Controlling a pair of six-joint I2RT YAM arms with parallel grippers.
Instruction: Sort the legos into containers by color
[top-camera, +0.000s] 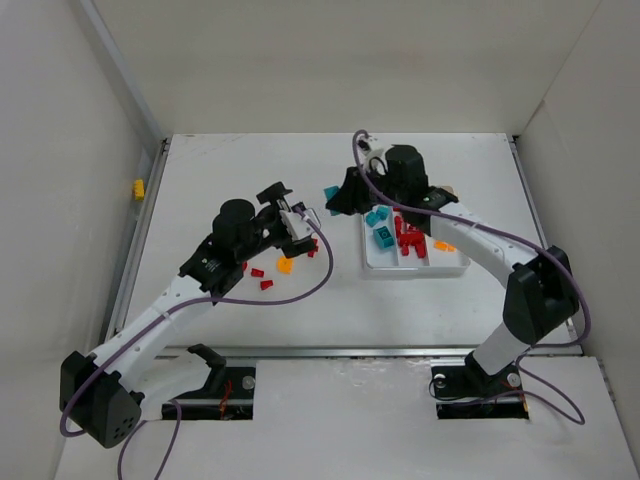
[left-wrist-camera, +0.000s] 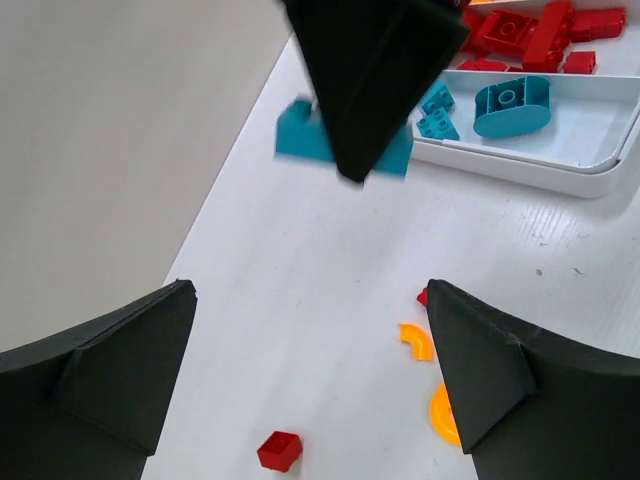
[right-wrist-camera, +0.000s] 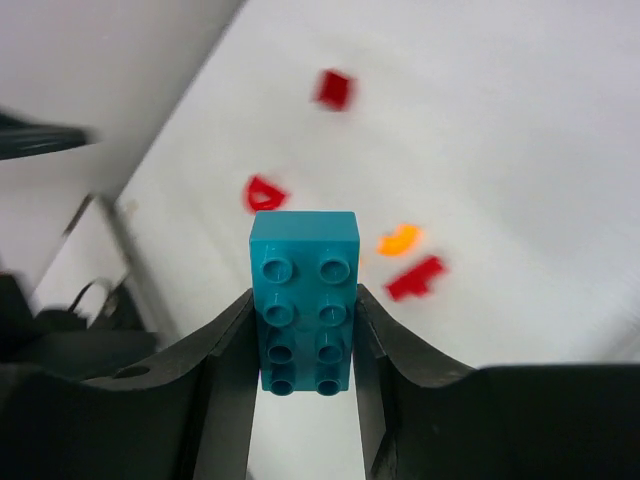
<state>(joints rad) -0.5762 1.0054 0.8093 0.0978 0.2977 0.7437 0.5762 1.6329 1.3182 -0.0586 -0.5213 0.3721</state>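
White desk (top-camera: 230, 180), loose legos (top-camera: 266, 285), tray (top-camera: 415, 272).
Right hand (right-wrist-camera: 303, 305) clenched on teal brick (right-wrist-camera: 305, 250); left hand (left-wrist-camera: 310, 290) released, empty.

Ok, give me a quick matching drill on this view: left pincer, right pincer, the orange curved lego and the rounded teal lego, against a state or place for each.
1. left pincer
2. right pincer
3. orange curved lego
4. rounded teal lego

A. inside a compartment of the white tray
B. shut on a teal eight-stud brick
C. loose on the table
D. open, holding nothing

Pairs: 1-D, 2-B, 3-C, 4-A
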